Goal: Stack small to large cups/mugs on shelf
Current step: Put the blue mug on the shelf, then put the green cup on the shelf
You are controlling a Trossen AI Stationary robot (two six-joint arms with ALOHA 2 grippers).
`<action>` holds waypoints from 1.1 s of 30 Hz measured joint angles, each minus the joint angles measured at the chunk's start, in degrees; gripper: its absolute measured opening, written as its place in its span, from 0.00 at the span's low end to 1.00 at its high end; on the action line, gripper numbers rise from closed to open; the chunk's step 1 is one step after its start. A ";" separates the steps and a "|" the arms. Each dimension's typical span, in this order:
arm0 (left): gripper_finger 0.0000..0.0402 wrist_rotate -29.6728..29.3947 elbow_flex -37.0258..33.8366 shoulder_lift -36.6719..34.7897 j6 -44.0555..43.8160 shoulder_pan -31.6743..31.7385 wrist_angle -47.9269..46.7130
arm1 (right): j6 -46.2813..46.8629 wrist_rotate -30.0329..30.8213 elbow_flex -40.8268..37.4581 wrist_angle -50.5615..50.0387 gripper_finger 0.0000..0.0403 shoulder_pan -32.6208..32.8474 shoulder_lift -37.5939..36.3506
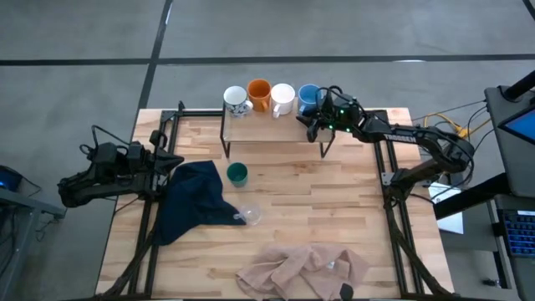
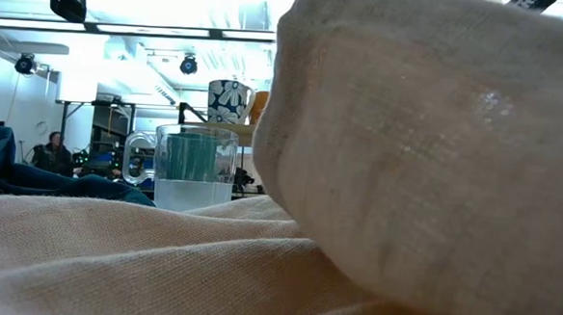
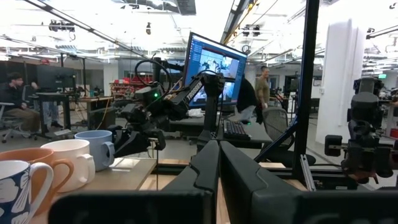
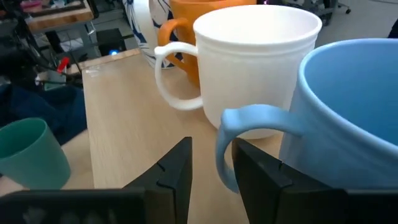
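Observation:
On the shelf [image 1: 267, 134] four mugs stand in a row: white with dark pattern [image 1: 236, 100], orange [image 1: 259, 94], plain white [image 1: 282, 99] and light blue [image 1: 309, 98]. My right gripper [image 4: 212, 163] is at the light blue mug's near side, open, its fingers on either side of the handle. The dark green cup [image 1: 237, 174] stands on the table in front of the shelf. The clear glass cup [image 1: 248, 215] lies at the dark blue cloth's edge. My left gripper [image 3: 219, 168] waits shut at the table's left edge. My right gripper has the outer bar of the light blue mug's handle [image 4: 225, 163] between its fingers, coming level from the table's near right. The bar lies close to the finger [image 4: 258, 171] on the mug's side; whether it touches, I cannot tell. Bare shelf shows between bar and other finger.
A dark blue cloth [image 1: 192, 201] lies left of centre and a beige cloth [image 1: 305, 269] at the near edge, filling most of the low view. Black frame rails [image 1: 393, 209] run along the table's left and right sides. Bare wood lies between the shelf and the cloths.

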 joint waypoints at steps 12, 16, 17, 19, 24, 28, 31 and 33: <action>0.00 0.02 0.00 0.00 0.00 0.00 -0.02 | -2.57 0.56 0.02 -6.26 0.27 -0.91 -4.13; 0.00 0.04 0.00 -0.01 -0.40 0.00 -0.02 | -3.47 0.64 0.02 -9.94 0.27 -1.44 -5.65; 0.00 0.02 0.00 0.00 -1.05 0.00 -0.03 | -3.78 0.65 0.02 -11.14 0.27 -1.46 -6.17; 0.00 0.04 0.00 -0.01 -1.29 0.00 -0.02 | -4.61 0.65 0.02 -13.34 0.27 -1.44 -7.15; 0.00 0.03 0.00 -0.01 -1.14 0.00 0.00 | -6.60 0.57 0.00 -20.68 0.27 -1.40 -10.68; 0.00 0.02 0.74 0.00 -0.84 0.00 -0.16 | -7.05 -1.00 -0.02 -25.11 0.26 -1.38 -15.66; 0.00 0.41 2.21 0.00 0.65 0.00 -0.28 | -6.92 -5.39 -0.02 -26.72 0.26 -1.38 -21.28; 0.00 2.17 3.55 0.00 1.83 0.00 -0.54 | -5.76 -9.21 -0.02 -26.93 0.25 -1.27 -25.67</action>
